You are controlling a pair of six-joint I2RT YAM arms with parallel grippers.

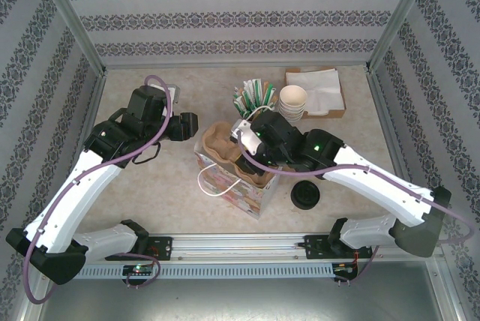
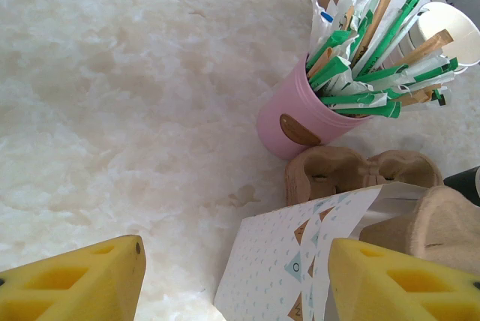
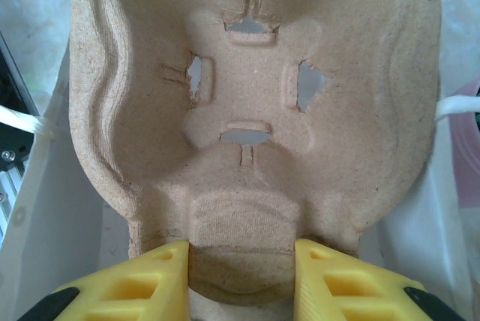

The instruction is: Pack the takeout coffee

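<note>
Pulp cup carrier (image 3: 255, 111) sits in the patterned paper bag (image 1: 241, 190) mid-bench, the well in view empty; the right tool (image 3: 241, 261) is clamped on its rim. The left tool (image 2: 236, 261) hangs with fingers apart, holding nothing. The takeout coffee (image 1: 306, 195) stands on the bench (image 1: 169, 201) just right of the bag, near the front edge. A pink cup (image 2: 289, 122) holds green-wrapped sticks; the bag's inside is hidden

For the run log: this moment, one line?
left gripper open, empty | right gripper shut on cup carrier in bag | takeout coffee on table
</note>
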